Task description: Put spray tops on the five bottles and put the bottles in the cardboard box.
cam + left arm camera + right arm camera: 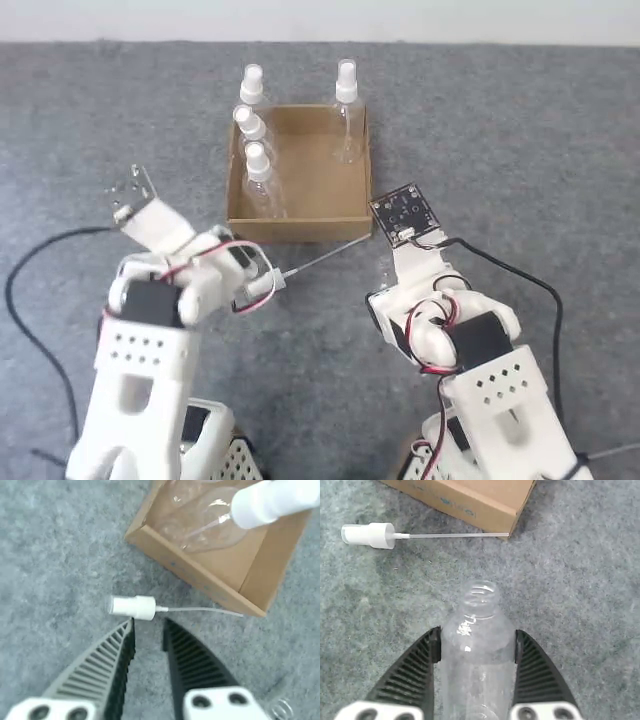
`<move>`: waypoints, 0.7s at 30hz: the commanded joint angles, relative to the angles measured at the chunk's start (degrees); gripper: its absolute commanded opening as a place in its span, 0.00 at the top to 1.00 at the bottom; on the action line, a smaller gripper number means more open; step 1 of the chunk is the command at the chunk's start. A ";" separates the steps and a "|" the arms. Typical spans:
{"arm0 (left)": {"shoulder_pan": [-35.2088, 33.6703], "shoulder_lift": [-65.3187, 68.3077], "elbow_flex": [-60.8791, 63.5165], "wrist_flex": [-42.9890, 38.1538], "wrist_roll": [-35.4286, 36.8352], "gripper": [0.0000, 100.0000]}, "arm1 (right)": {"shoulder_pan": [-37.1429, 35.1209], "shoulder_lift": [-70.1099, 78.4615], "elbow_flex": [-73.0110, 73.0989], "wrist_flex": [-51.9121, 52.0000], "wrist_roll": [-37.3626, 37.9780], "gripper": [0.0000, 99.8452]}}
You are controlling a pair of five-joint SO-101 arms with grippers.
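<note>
Clamping an open bottle (479,605) from both sides, the right gripper (477,635) has its 2 fingers pressed against the clear plastic just below the shoulder. The bottle's mouth is bare, with no top on it, and it points out past the fingertips over the grey carpet (580,580). I cannot tell from these views whether the bottle touches the carpet.

The loose spray top (262,285) lies flat on the carpet in front of the cardboard box (300,228). Its white head is on the left arm's side, and its thin tube runs across to the box's near right corner, where the tip seems to touch the cardboard (470,500).

The left gripper (148,625) is low over the carpet, its 2 fingers a little apart and holding nothing. The fingertips sit just beside the white head of the spray top (132,607), not around it.

Inside the box stand 4 capped bottles (258,165), each upright with a white top on. 3 are lined up along the left wall, and 1 (347,85) is at the far right corner.
</note>
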 commanded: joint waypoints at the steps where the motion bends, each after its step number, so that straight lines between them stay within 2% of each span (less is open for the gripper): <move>1: 0.09 7.47 -6.20 1.58 1.41 0.94 | 0.75 -1.54 -0.70 -1.10 -0.09 0.97; 5: 0.18 12.92 -6.29 1.41 3.52 0.89 | 0.92 -1.54 -0.70 -1.10 -0.09 0.97; 11: -0.26 19.69 -6.20 -1.67 4.57 0.75 | 0.92 -1.54 -0.70 -1.10 -0.09 0.97; 21: 0.00 30.77 -6.55 -7.03 8.26 0.74 | 1.01 -1.54 -0.70 -1.10 0.00 0.97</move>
